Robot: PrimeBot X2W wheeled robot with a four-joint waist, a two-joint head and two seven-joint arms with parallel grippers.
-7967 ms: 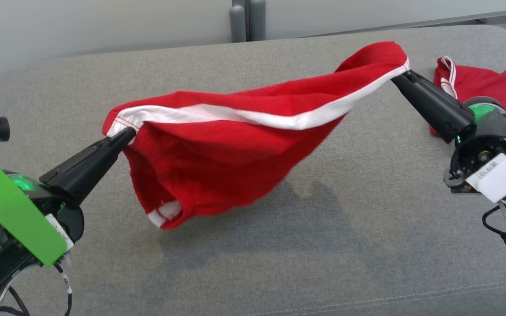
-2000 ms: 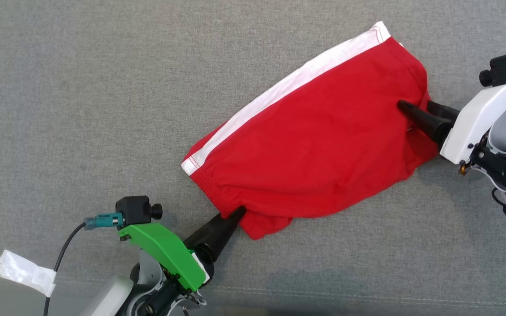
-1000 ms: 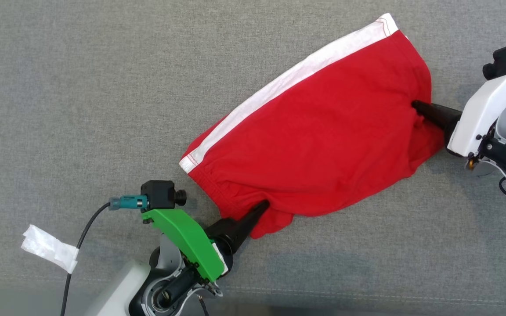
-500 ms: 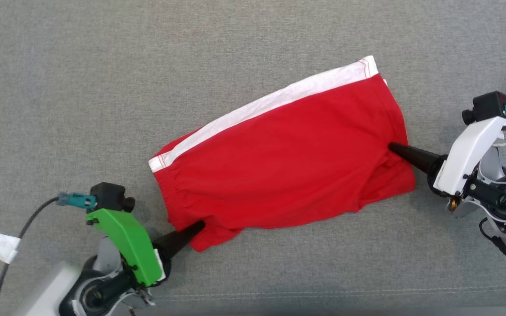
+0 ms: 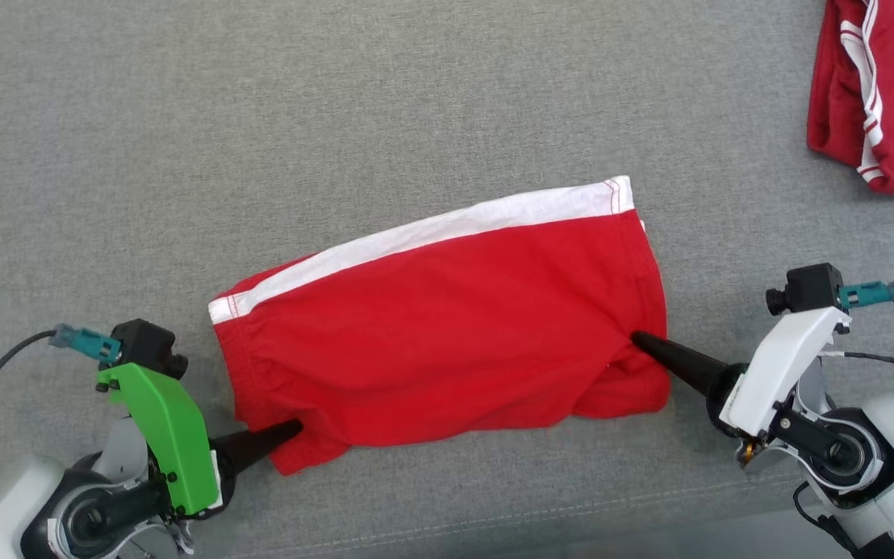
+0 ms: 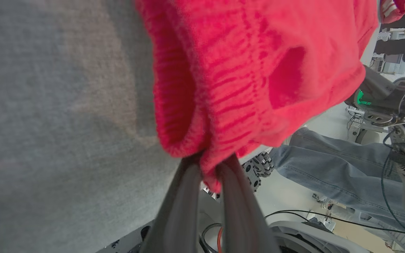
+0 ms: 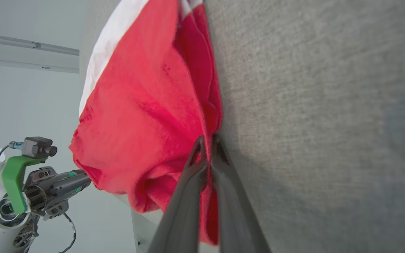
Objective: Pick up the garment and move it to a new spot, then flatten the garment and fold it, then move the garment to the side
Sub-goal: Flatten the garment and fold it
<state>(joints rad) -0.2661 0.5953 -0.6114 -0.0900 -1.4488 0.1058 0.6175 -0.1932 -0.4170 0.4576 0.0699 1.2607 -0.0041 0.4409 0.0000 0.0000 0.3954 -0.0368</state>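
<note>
**Red shorts pinched at both ends**

Left: the left gripper (image 5: 296,425), under a green bracket (image 5: 171,435), points right across the grey surface (image 5: 183,116). Its fingers (image 6: 181,211) are together, clamped on the near-left corner of the garment (image 5: 455,326). The left wrist view shows the ribbed red hem bunched between the two dark tips. Past the surface's edge in that view are a person's legs (image 6: 329,165) in jeans.

Centre: the garment is a pair of red shorts with a white band along the far edge. It is spread over the grey surface between the two grippers. The band slants, its left end nearer the robot and its right end farther. The cloth is mostly smooth, with folds bunched at the near-right corner.

Right: the right gripper (image 5: 637,339), under a white bracket (image 5: 784,365), points left. Its fingers are closed on the garment's right edge — the right wrist view shows a thin red fold caught between them.

Far right, top corner: a second red piece (image 5: 881,93) with white stripes lies folded, well apart from the shorts and cut off by the picture's edge.
</note>
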